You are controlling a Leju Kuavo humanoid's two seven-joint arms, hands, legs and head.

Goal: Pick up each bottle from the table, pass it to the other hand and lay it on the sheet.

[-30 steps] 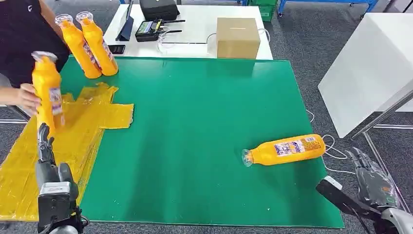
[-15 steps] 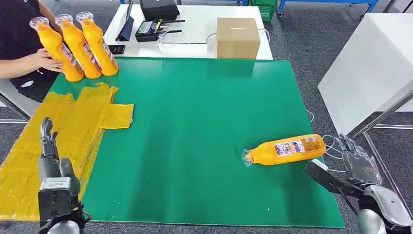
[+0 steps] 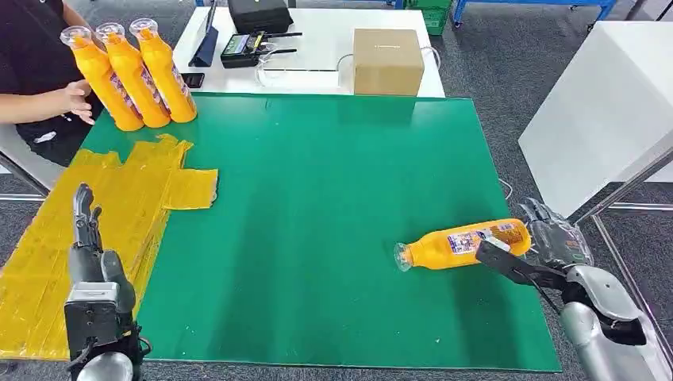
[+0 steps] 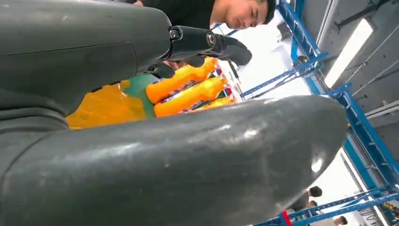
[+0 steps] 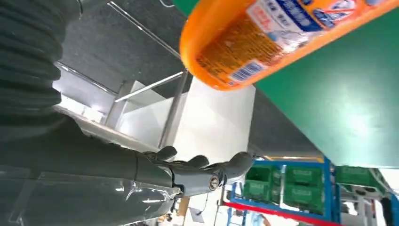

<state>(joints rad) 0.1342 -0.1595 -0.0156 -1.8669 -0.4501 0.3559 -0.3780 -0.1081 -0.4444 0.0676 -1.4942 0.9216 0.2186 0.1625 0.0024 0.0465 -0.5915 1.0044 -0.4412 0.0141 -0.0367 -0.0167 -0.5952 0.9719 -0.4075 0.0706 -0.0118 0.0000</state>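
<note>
1. The right hand (image 3: 555,242) is at the near right edge of the green mat (image 3: 317,238), just beside the base end of the lying bottle (image 3: 464,244). Its fingers are spread apart and hold nothing; the thumb and the other fingers are still to the right of the bottle's base, so the base does not yet lie between them. I cannot say for sure whether any finger already touches the plastic.
2. The left hand (image 3: 83,230) stands over the yellow sheet (image 3: 48,254) at the near left, fingers straight and apart, with nothing in it.
3. The lying bottle is on its side, cap toward the middle of the mat and base toward the right hand. It looks full of orange liquid, so I judge it rather heavy for its size, stiff enough to squeeze, but round and smooth, so it may roll or slip. The best hold seems to be around the wide labelled body, near the middle of its weight, not the thin neck.
4. At the far left corner three upright bottles (image 3: 131,75) stand touching each other, and a person's hand (image 3: 75,99) is beside them.
5. Behind the mat, a cardboard box (image 3: 386,61) sits on a white table (image 3: 317,48).
</note>
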